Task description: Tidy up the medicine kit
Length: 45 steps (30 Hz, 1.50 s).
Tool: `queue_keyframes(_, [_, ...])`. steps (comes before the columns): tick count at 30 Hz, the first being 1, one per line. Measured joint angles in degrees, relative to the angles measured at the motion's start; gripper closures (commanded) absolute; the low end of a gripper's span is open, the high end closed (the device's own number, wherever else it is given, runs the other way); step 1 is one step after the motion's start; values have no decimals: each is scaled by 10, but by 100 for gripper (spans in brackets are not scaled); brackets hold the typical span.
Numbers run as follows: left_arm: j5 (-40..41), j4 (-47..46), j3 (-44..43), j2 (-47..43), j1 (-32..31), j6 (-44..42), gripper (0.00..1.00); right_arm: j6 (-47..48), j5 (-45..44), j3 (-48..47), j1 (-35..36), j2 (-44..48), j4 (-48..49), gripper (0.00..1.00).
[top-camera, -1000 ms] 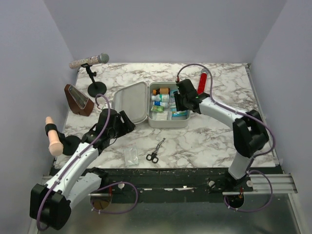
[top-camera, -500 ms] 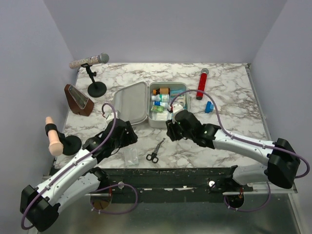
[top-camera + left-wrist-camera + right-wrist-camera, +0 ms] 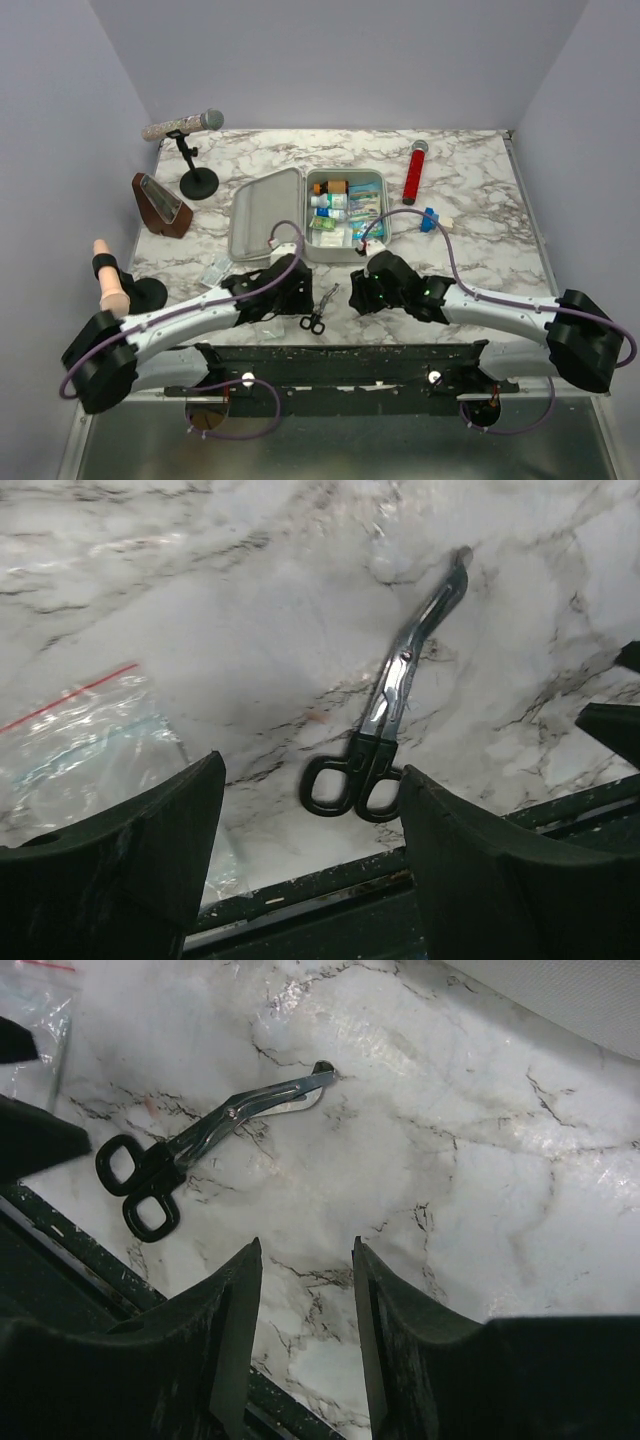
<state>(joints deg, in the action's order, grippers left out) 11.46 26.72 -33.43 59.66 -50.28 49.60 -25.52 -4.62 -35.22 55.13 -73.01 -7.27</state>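
Both my claws are down low at the near edge of the table, either side of the scissors (image 3: 318,311), which lie flat on the marble, black handles toward me and blades angled up toward the medicine kit (image 3: 345,257). My left claw (image 3: 310,772) is spread wide and empty, and the handle loops sit right in front of its gap. My right claw (image 3: 305,1252) is parted about halfway, nothing between its fingers, with the scissors off to its left. I reckon the scissors are the next pick. Only one claw should go in, or the two will crowd each other. The left looks better lined up: drop straight over the handles or the pivot, where there's some thickness, and don't scrape at the thin blades. Mind the clear plastic bag (image 3: 80,742) just beside my left finger; don't drag it along. The kit sits mid-table behind the scissors, lid (image 3: 266,214) flung open to the left and bare inside. The tray is crowded with small bottles, an orange-topped one, teal packets and something green, so free room looks tight.
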Motion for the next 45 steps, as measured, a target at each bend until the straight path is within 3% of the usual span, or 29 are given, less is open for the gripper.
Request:
queue_keyframes(5, [2, -29, -65, 151, -64, -33, 22, -12, -8, 20, 0, 54, -1, 50])
queue_keyframes(11, [16, -43, -117, 223, -74, -59, 28, -30, -22, 56, 0, 121, -6, 50])
queue_keyframes(19, [40, -34, -170, 305, -89, -88, 45, -43, -36, 78, 0, 145, -28, 50])
queue_keyframes(27, [72, -3, -190, 337, -107, -98, 48, -45, -38, 78, 0, 150, -29, 50])
queue_keyframes(33, [74, 0, -199, 346, -110, -107, 73, -45, -40, 78, 0, 161, -30, 50])
queue_keyframes(41, [71, -4, -200, 348, -110, -115, 89, -45, -46, 79, 0, 169, -31, 50])
queue_keyframes(45, [71, -5, -200, 348, -110, -116, 91, -45, -48, 79, 0, 169, -31, 50])
